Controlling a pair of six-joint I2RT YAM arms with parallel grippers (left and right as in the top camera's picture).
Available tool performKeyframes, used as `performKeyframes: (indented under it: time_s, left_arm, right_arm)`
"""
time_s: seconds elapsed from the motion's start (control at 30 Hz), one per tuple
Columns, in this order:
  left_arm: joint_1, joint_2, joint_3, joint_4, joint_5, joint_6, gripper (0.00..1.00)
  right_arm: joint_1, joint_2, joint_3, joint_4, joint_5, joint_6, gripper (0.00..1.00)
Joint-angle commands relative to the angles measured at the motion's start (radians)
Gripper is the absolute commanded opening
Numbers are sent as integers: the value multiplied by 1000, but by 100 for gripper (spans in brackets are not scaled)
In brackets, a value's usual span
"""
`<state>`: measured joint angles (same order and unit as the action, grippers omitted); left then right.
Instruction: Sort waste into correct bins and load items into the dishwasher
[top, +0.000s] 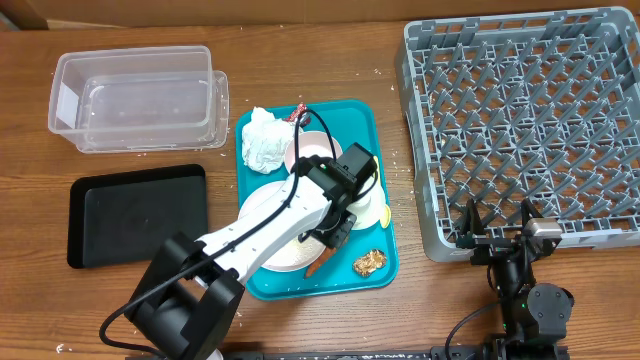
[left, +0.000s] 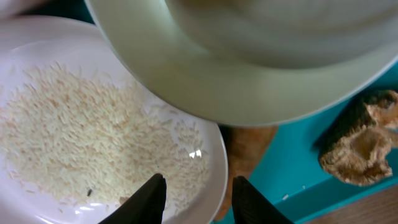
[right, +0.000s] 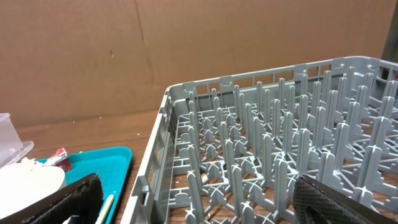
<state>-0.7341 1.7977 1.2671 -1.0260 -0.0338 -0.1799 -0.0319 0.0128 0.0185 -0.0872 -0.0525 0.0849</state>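
Left hand astride white plate rim

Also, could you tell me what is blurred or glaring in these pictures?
Left wrist view: the pale green cup across the top is soft, the rice sharp, a glint on the plate. Right wrist view: the rack is crisp, the claw's fingers in the lower corners blurred. Overhead view: even light, no strong glare.

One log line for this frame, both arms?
left fingers: open, astride rim of white plate holding rice, on teal tray | right fingers: open, at dish rack front | phase: pre-grasp
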Motion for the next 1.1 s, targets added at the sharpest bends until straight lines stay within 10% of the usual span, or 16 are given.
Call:
performKeyframes:
  time_s: [0.0, 0.3, 0.57, 1.07]
  left_arm:
    - [-22, -18, 18, -30, 40, -27, 37]
    - [-55, -97, 34, -50, 301, -46, 58]
    - [-227, -97, 33, 22, 184, -131, 77]
    - [-252, 15, 30, 67, 112, -194, 73]
  right_arm:
    - [-1, -10, -10, 6, -2, -3, 100]
    - [-1, -10, -10, 7, -2, -3, 100]
    - [-1, -10, -10, 6, -2, -3, 100]
    - [-1, -10, -10, 7, -2, -3, 100]
